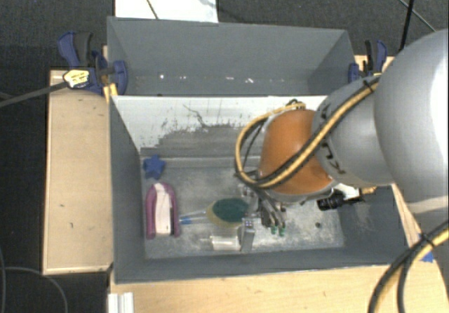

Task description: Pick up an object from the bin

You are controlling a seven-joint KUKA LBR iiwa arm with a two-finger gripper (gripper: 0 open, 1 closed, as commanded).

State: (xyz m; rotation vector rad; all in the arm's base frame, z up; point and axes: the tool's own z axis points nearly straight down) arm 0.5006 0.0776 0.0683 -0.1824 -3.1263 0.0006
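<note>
my gripper is low in the bin, lower middle of the frame, close over the grey floor. can't tell if it's apart or together; the orange cover on my wrist sits right above it and hides most of it from this angle.

my arm, big and grey, comes in from the right of the frame and covers the bin's right wall. cables, yellow and black, loop round the left side of the cover.

nearest thing: teal disc, round, lying flat on the floor just left of the gripper. its right edge is at the gripper, touching or just short, can't tell which. a thin blue stick runs out from the disc's left side toward the left of the frame; could be its handle, can't tell.

clear piece, small and pale, lies just below the disc, near the front wall, at the gripper's lower left, close beside it.

purple bottle, purple with a white middle, lies on the left of the floor by the left wall, long side running up and down in the frame. well apart from the gripper.

blue bit, small and lumpy, sits just above the bottle in the floor's upper left corner.
</note>
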